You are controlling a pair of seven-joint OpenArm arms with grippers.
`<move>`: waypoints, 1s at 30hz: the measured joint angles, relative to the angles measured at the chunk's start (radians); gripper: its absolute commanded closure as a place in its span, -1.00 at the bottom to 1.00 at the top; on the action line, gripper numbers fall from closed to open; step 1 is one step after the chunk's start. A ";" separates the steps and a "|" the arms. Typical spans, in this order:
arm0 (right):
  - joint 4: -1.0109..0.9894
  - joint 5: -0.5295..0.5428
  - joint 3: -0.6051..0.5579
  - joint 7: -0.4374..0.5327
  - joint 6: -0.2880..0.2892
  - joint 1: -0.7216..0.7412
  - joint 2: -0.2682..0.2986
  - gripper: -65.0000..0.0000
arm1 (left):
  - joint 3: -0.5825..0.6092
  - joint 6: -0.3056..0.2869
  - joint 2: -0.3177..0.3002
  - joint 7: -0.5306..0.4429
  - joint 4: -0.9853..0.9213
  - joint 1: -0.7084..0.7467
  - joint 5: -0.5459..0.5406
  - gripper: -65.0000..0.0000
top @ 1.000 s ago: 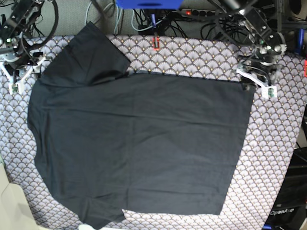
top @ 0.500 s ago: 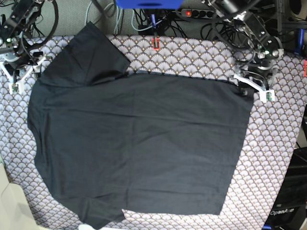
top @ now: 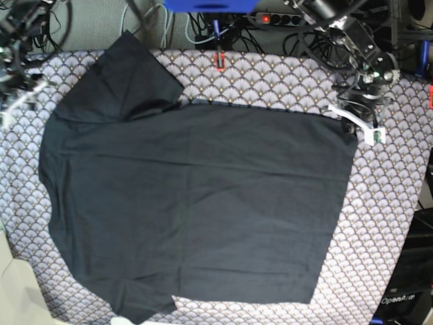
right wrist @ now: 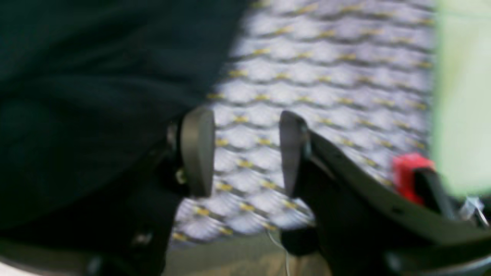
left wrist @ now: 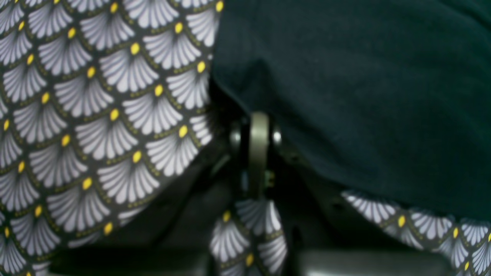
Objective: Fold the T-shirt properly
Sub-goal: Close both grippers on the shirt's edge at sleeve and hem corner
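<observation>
One plain black short-sleeved cloth T-shirt lies spread flat across the grey fan-patterned tablecloth, and we see its long axis running left to right in the base view: the collar end and both sleeves point to that view's left, the straight hem to its right. One sleeve reaches toward the top left corner of the table, the other toward the bottom left edge.

At the hem's upper right corner sits the left gripper. In its wrist view we see the jaws pressed together on the corner of the black cloth, the tablecloth flat around and below them. The right gripper is by the upper sleeve at the base view's left edge; its wrist view shows the two pads standing apart with only patterned tablecloth between them, the shirt's edge just beside the left-hand pad, so we read it as open and holding nothing.

Compared with a second ago, the left gripper has closed from about half open onto the hem corner, and the right arm has shifted to the left and blurs at the frame edge. The shirt itself has not moved.
</observation>
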 measured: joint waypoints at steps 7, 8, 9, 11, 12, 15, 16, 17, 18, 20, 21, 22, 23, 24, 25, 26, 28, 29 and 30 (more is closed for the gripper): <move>-0.089 -0.002 0.035 -0.300 0.000 0.083 0.027 0.26 | -0.001 0.000 0.003 -0.006 0.000 0.005 0.000 1.00; -0.110 -0.001 0.035 -0.336 0.000 0.093 0.031 0.26 | -0.001 0.000 0.003 -0.008 0.000 0.006 0.000 1.00; -0.131 0.000 0.027 -0.356 0.000 0.102 0.033 0.26 | -0.001 0.000 0.003 -0.007 0.000 0.006 0.000 1.00; -0.145 0.000 -0.021 -0.369 0.000 0.109 0.033 0.26 | -0.001 0.001 0.003 -0.007 0.000 0.006 0.000 1.00; -0.144 0.003 -0.051 -0.367 0.000 0.110 0.034 0.26 | -0.001 0.000 0.003 -0.007 0.000 0.006 0.000 1.00; -0.139 0.010 -0.132 -0.367 0.000 0.110 0.032 0.26 | -0.001 0.000 0.003 -0.009 0.005 0.005 0.026 1.00; -0.139 0.011 -0.145 -0.367 0.000 0.110 0.031 0.26 | -0.001 0.000 0.003 -0.012 0.005 0.005 0.036 1.00; -0.139 0.011 -0.151 -0.369 0.000 0.112 0.030 0.26 | -0.001 -0.002 0.003 -0.012 0.005 0.003 0.038 1.00; -0.139 0.011 -0.151 -0.371 0.000 0.113 0.030 0.26 | -0.001 -0.003 0.003 -0.012 0.005 0.003 0.041 1.00; -0.139 0.010 -0.150 -0.372 0.000 0.115 0.032 0.25 | 0.000 -0.003 0.003 -0.012 0.005 0.003 0.042 1.00; -0.139 0.007 -0.150 -0.375 0.000 0.116 0.033 0.22 | 0.001 -0.003 0.003 -0.012 0.005 0.003 0.043 1.00; -0.139 0.007 -0.150 -0.397 0.000 0.123 0.032 0.18 | 0.001 -0.003 0.003 -0.012 0.005 0.002 0.043 1.00; -0.139 0.003 -0.149 -0.422 0.000 0.132 0.032 0.13 | 0.001 -0.003 0.003 -0.012 0.005 0.002 0.043 1.00; -0.139 0.003 -0.149 -0.433 0.000 0.139 0.032 0.06 | 0.001 -0.003 0.003 -0.012 0.005 0.002 0.043 1.00; -0.139 0.004 -0.149 -0.439 0.000 0.145 0.033 -0.01 | 0.001 -0.003 0.003 -0.012 0.005 0.000 0.043 1.00; -0.139 0.004 -0.149 -0.455 0.000 0.150 0.032 -0.08 | 0.001 -0.003 0.003 -0.011 0.005 0.000 0.045 1.00; -0.139 0.016 -0.145 -0.489 0.000 0.154 0.032 -0.14 | 0.001 -0.003 0.003 -0.011 0.005 0.000 0.046 1.00; -0.139 0.048 -0.142 -0.495 0.000 0.152 0.033 -0.14 | 0.001 -0.003 0.003 -0.011 0.005 0.000 0.046 1.00; -0.139 0.115 -0.139 -0.493 0.000 0.145 0.034 -0.14 | 0.001 -0.003 0.003 -0.011 0.005 0.000 0.046 1.00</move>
